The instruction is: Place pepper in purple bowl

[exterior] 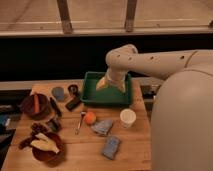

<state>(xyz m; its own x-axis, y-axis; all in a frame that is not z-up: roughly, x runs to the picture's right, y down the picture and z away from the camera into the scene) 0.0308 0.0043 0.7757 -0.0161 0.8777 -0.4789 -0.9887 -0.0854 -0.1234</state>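
Observation:
The purple bowl (26,106) sits at the table's left edge. An orange-red elongated piece, which looks like the pepper (36,103), lies inside it. My gripper (111,85) hangs from the pale arm over the green tray (95,97) at the back middle, well to the right of the bowl. Its fingers (102,83) point down, spread apart, and I see nothing held between them.
A reddish-brown bowl (54,155) with pale yellow pieces is at front left. An orange ball (90,118), a white cup (128,117), a grey cloth (102,126), a blue sponge (111,147), a blue cup (58,93) and a utensil (80,122) lie on the wooden table (80,150).

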